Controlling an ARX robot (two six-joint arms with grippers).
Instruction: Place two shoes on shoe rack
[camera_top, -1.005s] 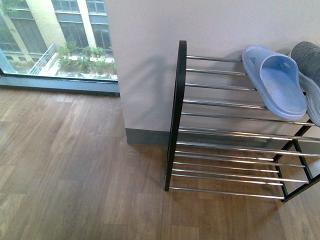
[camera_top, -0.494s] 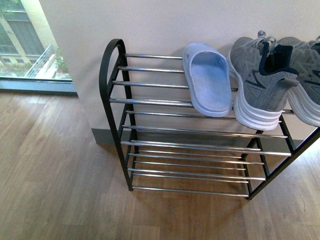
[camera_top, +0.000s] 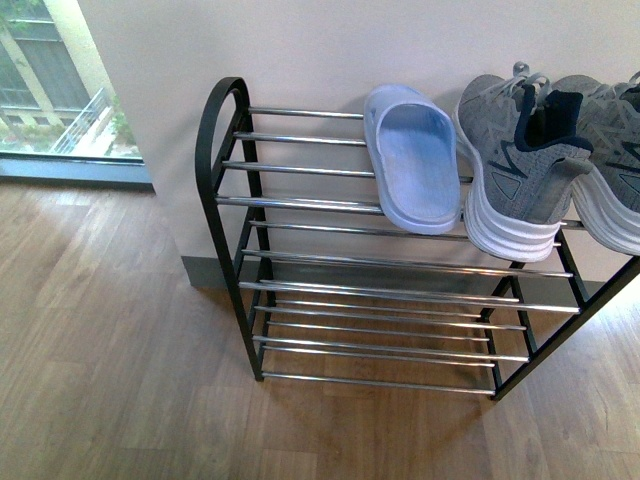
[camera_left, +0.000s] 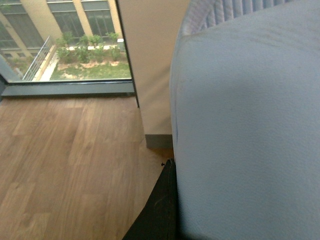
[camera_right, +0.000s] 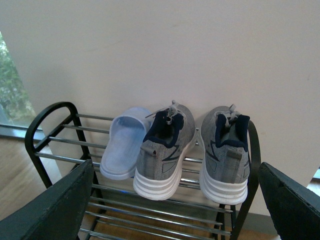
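Note:
Both grey sneakers stand side by side on the top tier of the shoe rack (camera_top: 216, 170), heels out: one (camera_top: 520, 170) in the middle, the other (camera_top: 612, 150) at the right end. The right wrist view shows them too, one (camera_right: 162, 150) left of the other (camera_right: 225, 155), on the rack (camera_right: 47, 107). My right gripper (camera_right: 175, 165) hangs open in front of them, holding nothing. My left gripper (camera_left: 235, 200) is shut on a blue slipper (camera_left: 250, 125) that fills its view; one dark finger (camera_left: 161, 212) shows beside it. Neither arm appears in the front view.
Another blue slipper (camera_top: 415, 165) lies on the top tier left of the sneakers. The rack stands against a beige wall (camera_top: 330, 50), its lower tiers bare. Wood floor (camera_top: 100, 330) stretches to the left, up to a floor-level window (camera_top: 50, 90).
The front view swung right earlier: the rack shifted from the right edge toward the middle, and both sneakers came into view. It has hardly moved in the last half second.

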